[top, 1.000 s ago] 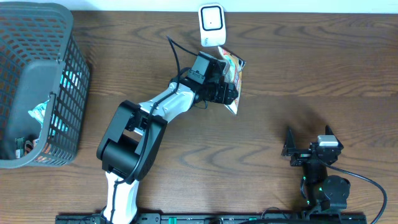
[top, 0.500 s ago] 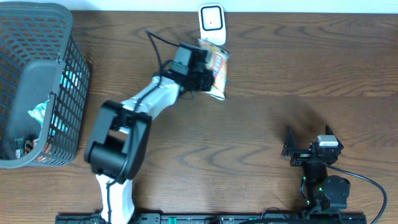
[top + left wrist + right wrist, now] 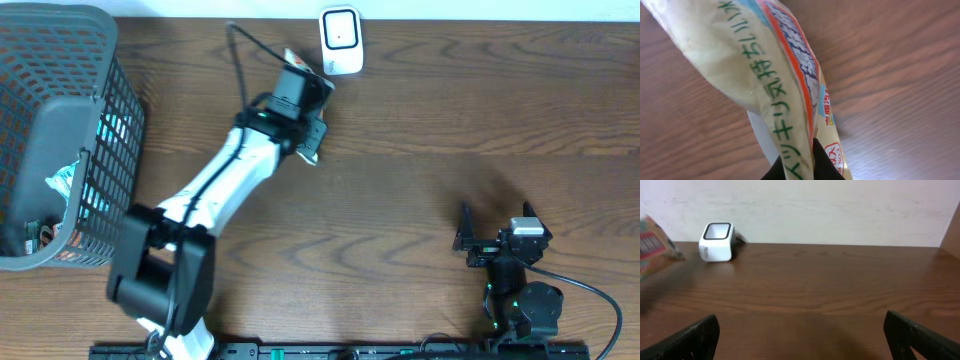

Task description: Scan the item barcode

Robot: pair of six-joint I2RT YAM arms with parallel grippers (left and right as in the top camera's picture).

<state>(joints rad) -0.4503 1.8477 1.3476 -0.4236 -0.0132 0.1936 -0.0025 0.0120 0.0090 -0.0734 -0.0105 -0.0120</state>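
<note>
The packet point(image 3: 775, 75) was clamped in the left gripper point(image 3: 807, 165), largely hidden overhead; the right gripper point(image 3: 800, 337) was spread wide.

The snack packet point(image 3: 740, 55) carries a line of green Japanese characters along its pale edge, among them "キリ". The small red print point(image 3: 834, 154) near its lower end is not readable. Its other print is too blurred to read.

The left gripper point(image 3: 302, 104) has swung left, carrying the snack packet point(image 3: 775, 75) from under the scanner point(image 3: 341, 41) to its left
</note>
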